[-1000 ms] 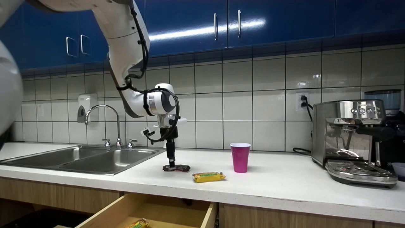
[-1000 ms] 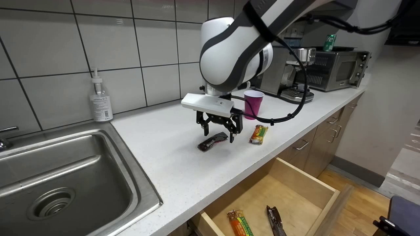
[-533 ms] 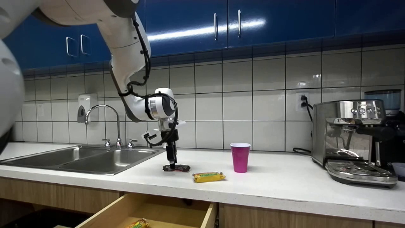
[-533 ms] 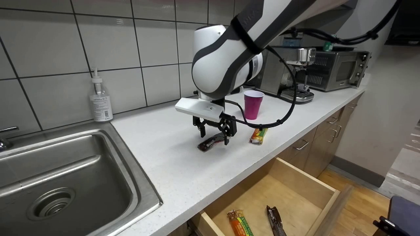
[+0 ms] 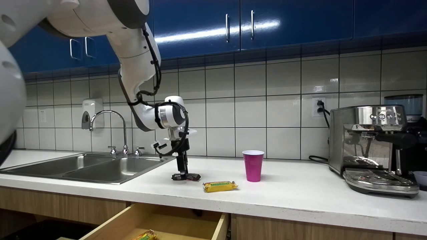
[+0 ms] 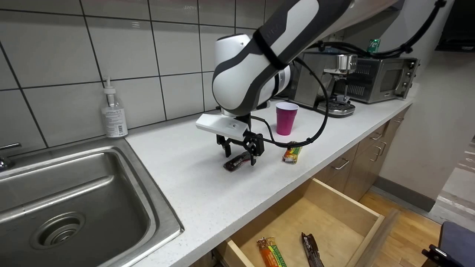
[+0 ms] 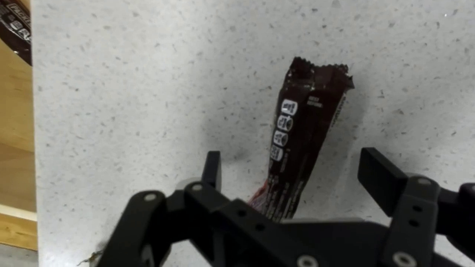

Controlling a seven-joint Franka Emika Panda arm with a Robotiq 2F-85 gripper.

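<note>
A dark brown wrapped bar (image 5: pixel 193 177) lies on the white counter; it also shows in an exterior view (image 6: pixel 233 163) and in the wrist view (image 7: pixel 302 137). My gripper (image 6: pixel 240 159) is open and low over the counter, with its fingers on either side of the bar. In the wrist view the gripper (image 7: pixel 290 159) has a gap between each finger and the bar, and its body hides the bar's near end. A yellow wrapped bar (image 5: pixel 220 186) lies beside it, partly covered by a cable in an exterior view (image 6: pixel 292 154). A pink cup (image 5: pixel 253 166) stands upright behind.
An open wooden drawer (image 6: pixel 334 218) below the counter holds an orange-green bar (image 6: pixel 272 254) and a dark bar (image 6: pixel 312 250). A steel sink (image 6: pixel 163 207) adjoins the counter, with a soap bottle (image 6: pixel 114 116) behind. A coffee machine (image 5: pixel 370 146) and toaster oven (image 6: pixel 382 78) stand farther along.
My gripper has moved down and slightly toward the sink, staying open. Its fingers are now lower around the dark bar. The bars, cup and drawer have not moved.
</note>
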